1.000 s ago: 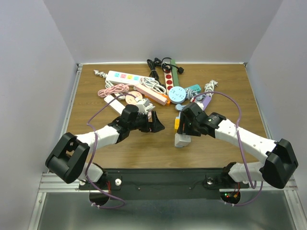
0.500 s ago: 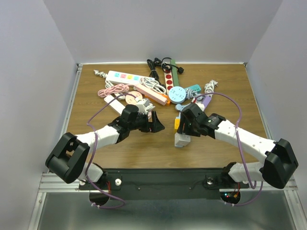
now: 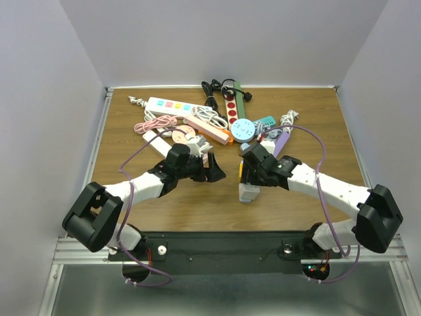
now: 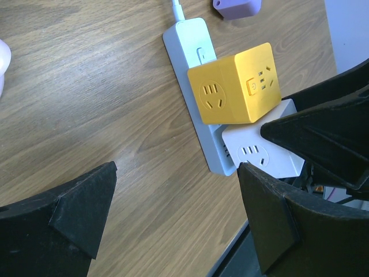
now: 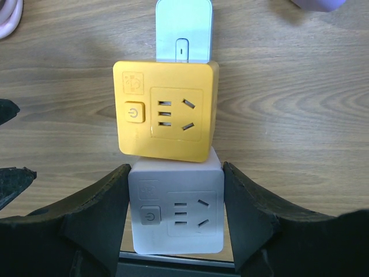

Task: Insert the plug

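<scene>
White cube plug (image 5: 176, 213): sits at the near end of the light blue strip, socket face up, its far side touching the yellow cube. This is about the middle of the table, a little toward the near edge. Whether it is pushed fully home cannot be told.
Right gripper (image 5: 176, 173): fingers (image 5: 92, 213) pressed against the left and right sides of the white cube plug, gripping it.
Yellow cube (image 5: 166, 112): on the same strip, just beyond the white one, with its square button and socket face up.
Light blue strip (image 4: 190, 52): lies flat on the wood, running from far to near, with its switch end toward the far edge.
Left gripper (image 4: 177, 168): low over bare wood just left of the strip, fingers spread wide and holding nothing.
Purple block (image 4: 236, 7): just past the strip's far end.
Pile of power strips and cords (image 3: 210, 115): heaped on the far half of the table, well apart from the near edge.
Table (image 3: 316, 112): brown wood grain.
</scene>
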